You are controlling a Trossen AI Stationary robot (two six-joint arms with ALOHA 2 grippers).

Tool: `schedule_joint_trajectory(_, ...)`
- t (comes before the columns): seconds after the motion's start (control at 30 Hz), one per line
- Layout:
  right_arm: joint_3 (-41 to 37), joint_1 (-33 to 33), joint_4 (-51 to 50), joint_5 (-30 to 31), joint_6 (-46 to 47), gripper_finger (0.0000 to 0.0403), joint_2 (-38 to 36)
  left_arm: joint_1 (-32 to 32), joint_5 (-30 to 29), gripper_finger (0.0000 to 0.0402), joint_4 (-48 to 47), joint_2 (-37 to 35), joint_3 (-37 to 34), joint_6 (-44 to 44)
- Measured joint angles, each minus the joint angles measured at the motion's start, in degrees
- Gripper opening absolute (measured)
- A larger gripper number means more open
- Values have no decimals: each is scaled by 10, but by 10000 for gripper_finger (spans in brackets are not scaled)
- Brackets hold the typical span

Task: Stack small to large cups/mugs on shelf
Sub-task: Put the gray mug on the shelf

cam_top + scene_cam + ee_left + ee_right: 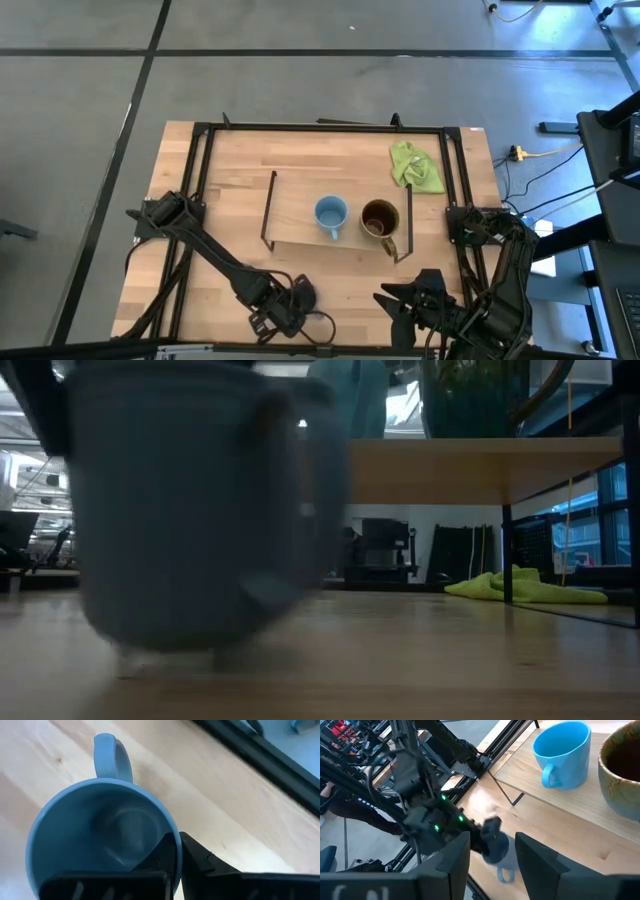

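Note:
The dark grey-blue mug [100, 835] hangs upright just off the tabletop near the table's near edge; it fills the left of the low view [190, 510]. My left gripper [175, 845] is shut on its rim [290, 305]. The light blue mug [330, 215] and the brown mug [380, 218] stand side by side on the shelf [295, 225], bases on the board. My right gripper [492, 840] is open, near the near edge [410, 298], right of the left gripper, touching nothing. My left gripper holds the grey-blue mug by its rim wall [170, 832], on a side away from the handle [112, 762]. One finger is inside the mug, the other [200, 857] outside. The fingers come from above, pointing down. The mug is upright; its base is just off the table.
A lime-green cloth [415, 165] lies at the table's far right, behind the shelf's right end frame [410, 225]. Black rails [320, 128] run round the tabletop. Bare wood lies between the shelf and the near edge.

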Motion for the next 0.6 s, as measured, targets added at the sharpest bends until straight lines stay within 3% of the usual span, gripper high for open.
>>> schedule_joint_trajectory(0.37,0,0,0,0,-2,158,0,12,5,3,-193,-116,144,-24)
schedule_joint_trajectory(0.6,0,0,0,5,-16,158,0,73,-44,2,-378,-173,161,42)
